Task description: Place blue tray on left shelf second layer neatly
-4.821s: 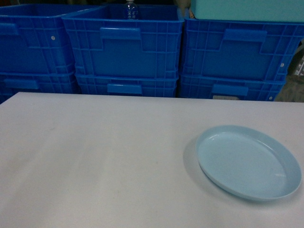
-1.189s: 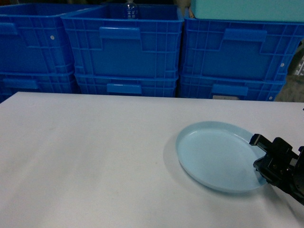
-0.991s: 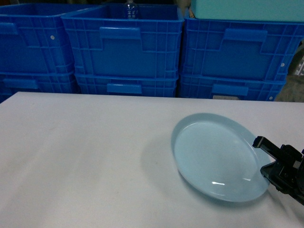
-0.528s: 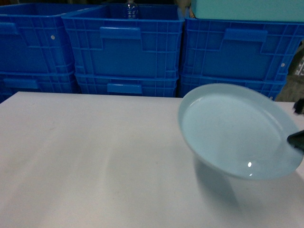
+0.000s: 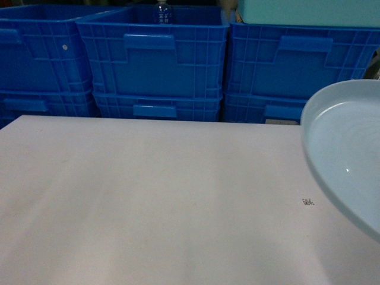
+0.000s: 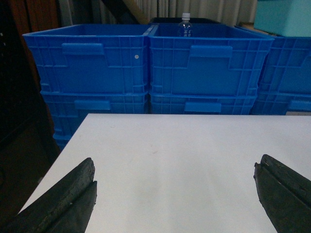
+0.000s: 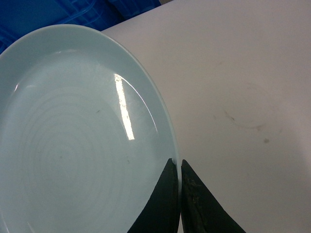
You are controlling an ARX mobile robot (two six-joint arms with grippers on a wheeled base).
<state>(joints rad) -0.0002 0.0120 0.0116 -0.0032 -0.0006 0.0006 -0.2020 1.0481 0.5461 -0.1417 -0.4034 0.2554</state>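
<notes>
The pale blue tray [image 5: 347, 154] hangs tilted in the air at the right edge of the head view, above the white table [image 5: 148, 202]. In the right wrist view the blue tray [image 7: 73, 145] fills the left side, and my right gripper [image 7: 178, 162] is shut on its rim, one black finger inside the dish and one outside. The right gripper itself is out of the head view. My left gripper [image 6: 175, 174] is open wide over the table's near left part, with nothing between its fingers. The left shelf second layer is not in view.
Dark-blue ribbed crates [image 5: 154, 59] stand stacked two high in a row behind the table's far edge. A clear bottle [image 5: 164, 12] rises from the middle one, and a teal box [image 5: 309, 12] sits on the right stack. A small printed mark [image 5: 307, 202] lies on the table.
My right gripper took hold of the tray's rim on the table, lifted it and tilted it. The tray has since risen and moved right, half out of the head view.
</notes>
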